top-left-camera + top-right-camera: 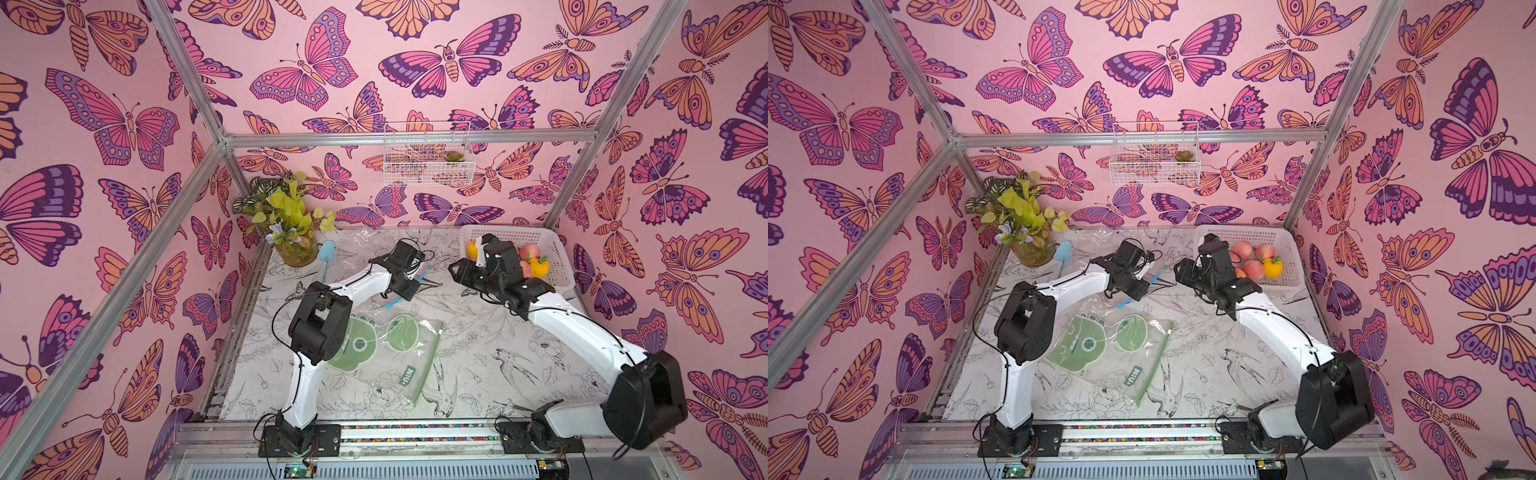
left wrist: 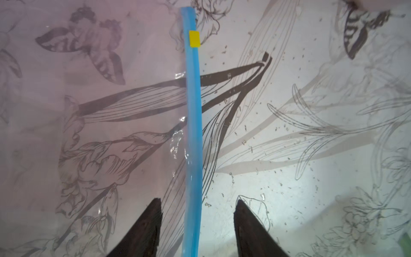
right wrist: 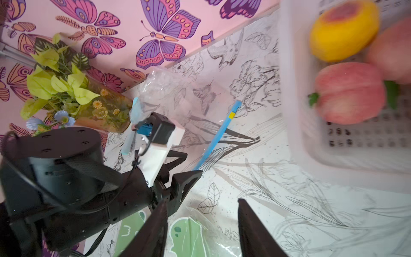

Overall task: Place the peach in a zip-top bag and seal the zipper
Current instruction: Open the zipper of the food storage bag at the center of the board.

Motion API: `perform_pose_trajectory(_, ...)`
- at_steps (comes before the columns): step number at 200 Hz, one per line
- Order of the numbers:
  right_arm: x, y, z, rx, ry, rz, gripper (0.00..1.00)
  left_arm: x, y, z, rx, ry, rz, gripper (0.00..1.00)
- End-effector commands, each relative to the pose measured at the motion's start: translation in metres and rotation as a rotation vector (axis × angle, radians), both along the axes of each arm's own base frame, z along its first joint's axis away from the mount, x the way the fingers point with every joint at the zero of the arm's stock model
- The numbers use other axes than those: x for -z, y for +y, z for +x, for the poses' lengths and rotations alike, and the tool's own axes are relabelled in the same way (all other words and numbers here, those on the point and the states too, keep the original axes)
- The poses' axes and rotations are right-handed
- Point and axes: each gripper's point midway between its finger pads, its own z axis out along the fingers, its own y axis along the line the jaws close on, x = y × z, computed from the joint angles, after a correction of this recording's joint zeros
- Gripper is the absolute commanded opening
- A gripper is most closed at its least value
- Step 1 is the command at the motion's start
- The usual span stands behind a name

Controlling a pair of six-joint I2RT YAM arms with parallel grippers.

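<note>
Straddling the blue zip (image 2: 193, 111) of the bag (image 2: 106, 151) without touching, the left hand (image 2: 198, 201) gapes; the right hand (image 3: 202, 200), open and empty, hangs beside the basket (image 3: 293, 106), where the peach (image 3: 349, 93) lies: round, probably bruisable, best gripped gently across its middle

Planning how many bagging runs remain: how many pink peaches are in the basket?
3 show in a top view, all in the white basket: far-left peach, far-right peach, near peach beside a yellow fruit. The right arm covers part of it; more may be hidden.
</note>
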Motion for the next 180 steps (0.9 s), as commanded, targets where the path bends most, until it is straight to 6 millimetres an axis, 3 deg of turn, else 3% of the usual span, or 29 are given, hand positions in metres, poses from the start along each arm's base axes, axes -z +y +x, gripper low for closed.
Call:
perform_pose_trajectory(1,0.010,-0.033,-0.012,0.070,0.025,-0.066,0.52,0.002,-0.004,0.012,0.046,-0.071,0.094,0.57)
perform_pose_trajectory(48,0.009,-0.060,-0.029,0.119,0.023,-0.071,0.53,0.021,-0.002,0.027,0.030,-0.134,0.210,0.60)
perform_pose_trajectory(83,0.014,-0.063,-0.031,0.126,0.036,-0.074,0.53,0.031,-0.002,0.023,0.043,-0.125,0.233,0.67)
perform_pose_trajectory(135,0.013,-0.059,-0.028,0.112,0.033,-0.054,0.54,0.051,0.012,0.023,0.025,-0.113,0.306,0.59)
perform_pose_trajectory(153,0.013,-0.057,-0.029,0.106,0.034,-0.050,0.54,0.058,0.011,0.022,0.031,-0.099,0.303,0.51)
perform_pose_trajectory(169,0.013,-0.056,-0.029,0.100,0.034,-0.046,0.54,0.061,0.010,0.022,0.032,-0.089,0.296,0.34)
perform_pose_trajectory(180,0.013,-0.055,-0.030,0.095,0.033,-0.041,0.54,0.061,0.010,0.023,0.032,-0.084,0.287,0.16)
